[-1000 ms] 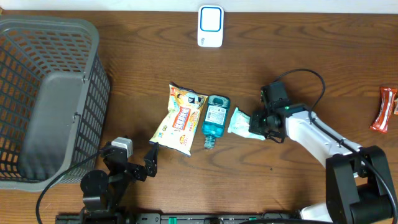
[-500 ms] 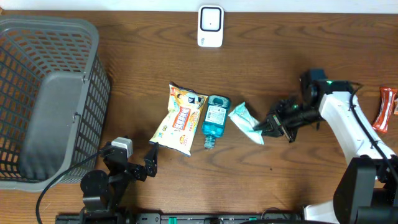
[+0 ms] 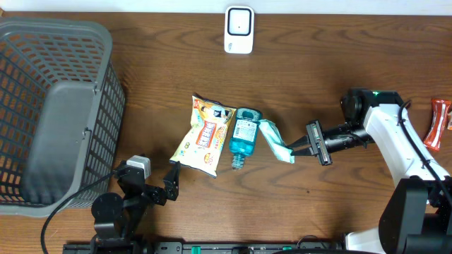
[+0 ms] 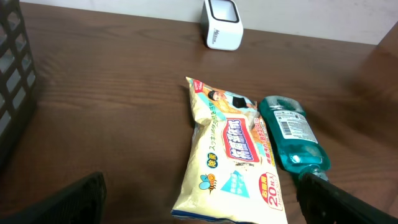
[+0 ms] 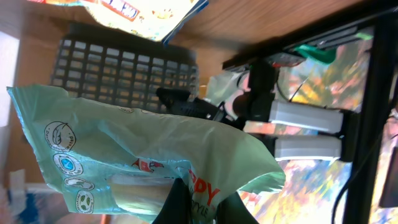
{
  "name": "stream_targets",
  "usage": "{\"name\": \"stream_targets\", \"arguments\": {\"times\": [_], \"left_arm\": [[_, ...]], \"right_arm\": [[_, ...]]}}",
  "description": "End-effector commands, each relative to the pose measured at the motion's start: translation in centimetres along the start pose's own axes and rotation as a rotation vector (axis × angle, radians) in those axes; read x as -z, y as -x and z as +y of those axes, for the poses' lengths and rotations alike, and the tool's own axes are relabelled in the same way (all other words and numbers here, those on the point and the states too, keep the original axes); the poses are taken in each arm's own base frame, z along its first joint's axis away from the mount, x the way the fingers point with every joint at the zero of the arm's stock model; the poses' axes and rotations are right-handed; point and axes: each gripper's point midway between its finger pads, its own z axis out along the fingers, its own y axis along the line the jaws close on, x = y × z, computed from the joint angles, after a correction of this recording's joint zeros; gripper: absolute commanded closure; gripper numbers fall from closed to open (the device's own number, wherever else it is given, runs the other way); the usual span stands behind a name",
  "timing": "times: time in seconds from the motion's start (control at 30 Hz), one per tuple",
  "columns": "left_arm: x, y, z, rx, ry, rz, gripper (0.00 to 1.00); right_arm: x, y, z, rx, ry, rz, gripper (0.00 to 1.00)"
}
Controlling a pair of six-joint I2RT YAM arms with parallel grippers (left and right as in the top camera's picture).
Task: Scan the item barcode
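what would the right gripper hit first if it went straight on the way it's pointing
Probably the left gripper, beyond the green packet held by the right gripper, though its height is unclear.

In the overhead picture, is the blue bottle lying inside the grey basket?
No, the blue bottle lies on the table beside the yellow snack bag, apart from the basket.
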Motion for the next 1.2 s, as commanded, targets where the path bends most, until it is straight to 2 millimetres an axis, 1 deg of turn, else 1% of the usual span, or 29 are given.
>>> {"name": "stream_targets", "arguments": {"times": [0.0, 0.1, 0.2, 0.27, 0.33, 0.43, 0.6, 0.67, 0.8, 0.87, 0.9, 1.0, 1.03, 1.07, 1.17], "left_arm": [[-0.2, -1.0, 0.3, -0.005, 0.006, 0.026, 0.02], [-0.2, -1.0, 0.3, -0.004, 0.007, 0.027, 0.02], [-0.2, -1.0, 0.3, -0.005, 0.006, 0.026, 0.02], [-0.2, -1.0, 0.3, -0.005, 0.006, 0.026, 0.02], [-0.2, -1.0, 0.3, -0.005, 0.006, 0.026, 0.02], [-0.2, -1.0, 0.3, -0.005, 0.006, 0.026, 0.02], [-0.2, -1.0, 0.3, -0.005, 0.006, 0.026, 0.02], [-0.2, -1.0, 0.3, -0.005, 0.006, 0.026, 0.02], [-0.2, -1.0, 0.3, -0.005, 0.006, 0.026, 0.02], [-0.2, -1.0, 0.3, -0.005, 0.006, 0.026, 0.02], [-0.2, -1.0, 0.3, -0.005, 0.006, 0.026, 0.02], [-0.2, -1.0, 0.3, -0.005, 0.006, 0.026, 0.02], [-0.2, -1.0, 0.3, -0.005, 0.006, 0.026, 0.02], [-0.2, -1.0, 0.3, -0.005, 0.006, 0.026, 0.02], [-0.2, -1.0, 0.3, -0.005, 0.006, 0.026, 0.02]], "right_arm": [[0.4, -1.3, 0.9, 0.001, 0.055, 0.053, 0.99], [0.4, -1.1, 1.1, 0.123, 0.062, 0.044, 0.99], [0.5, -1.9, 1.4, 0.234, 0.092, 0.079, 0.99], [0.6, -2.8, 1.4, 0.226, 0.112, 0.123, 0.99], [0.7, -3.4, 1.4, 0.196, 0.124, 0.149, 0.99], [0.7, -3.4, 1.7, 0.146, 0.133, 0.159, 0.99], [0.7, -2.3, 3.5, 0.068, 0.161, 0.139, 0.99], [0.7, -2.0, 4.2, 0.068, 0.174, 0.133, 0.99], [0.1, -1.8, 4.9, 0.086, 0.169, 0.134, 0.99], [-0.4, -1.4, 5.1, 0.063, 0.156, 0.133, 0.99], [-0.6, -1.0, 5.1, 0.054, 0.146, 0.125, 0.99], [-1.5, 1.8, 5.0, 0.052, 0.104, 0.04, 0.99], [-1.6, 3.0, 5.0, 0.108, 0.091, -0.008, 0.99], [-1.7, 4.2, 5.2, 0.241, 0.078, -0.055, 0.98], [-1.8, 5.3, 6.4, 0.66, 0.084, -0.105, 0.99]]}}
